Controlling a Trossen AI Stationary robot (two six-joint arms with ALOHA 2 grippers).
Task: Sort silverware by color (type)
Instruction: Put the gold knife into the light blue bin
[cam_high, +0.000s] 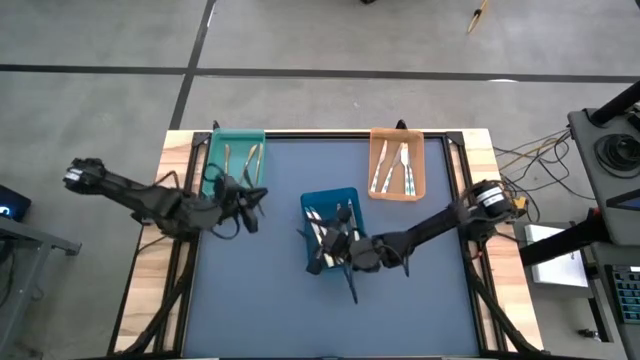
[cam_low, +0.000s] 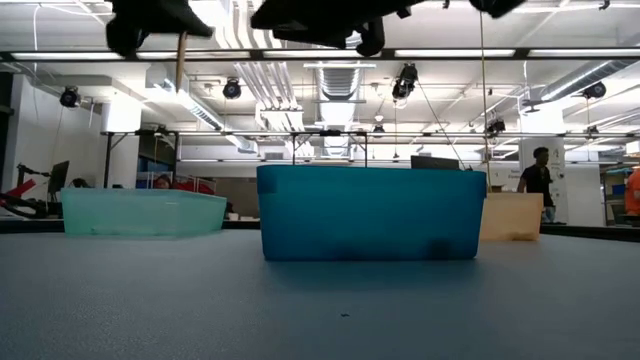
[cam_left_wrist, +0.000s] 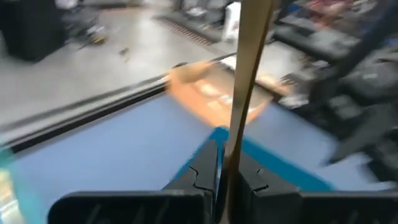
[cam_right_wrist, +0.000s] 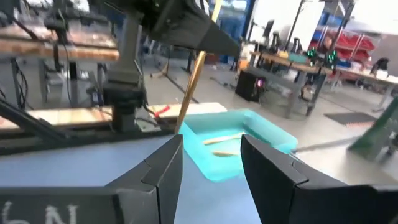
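Dark blue matting (cam_high: 260, 300) covers the table, carrying 3 trays. Left to right: the teal tray (cam_high: 216, 150) holds gold-handled silverware (cam_high: 252, 160); the left gripper (cam_high: 250, 197), just beside that tray, has its jaws closed tight on a gold-tan utensil (cam_left_wrist: 247, 74) standing upright. The blue tray (cam_high: 350, 195) holds pale-handled pieces; the right gripper (cam_high: 335, 258) hovers at its near edge, jaws apart and empty. The orange tray (cam_high: 378, 150) holds cream-handled pieces. Judgement: lower the utensil over the teal tray before releasing, keeping clear of the rim.

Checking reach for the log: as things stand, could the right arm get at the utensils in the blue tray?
Probably yes: the right gripper, fingers open and empty, hangs at the open-topped blue tray; the left gripper holds its utensil over by the teal tray.
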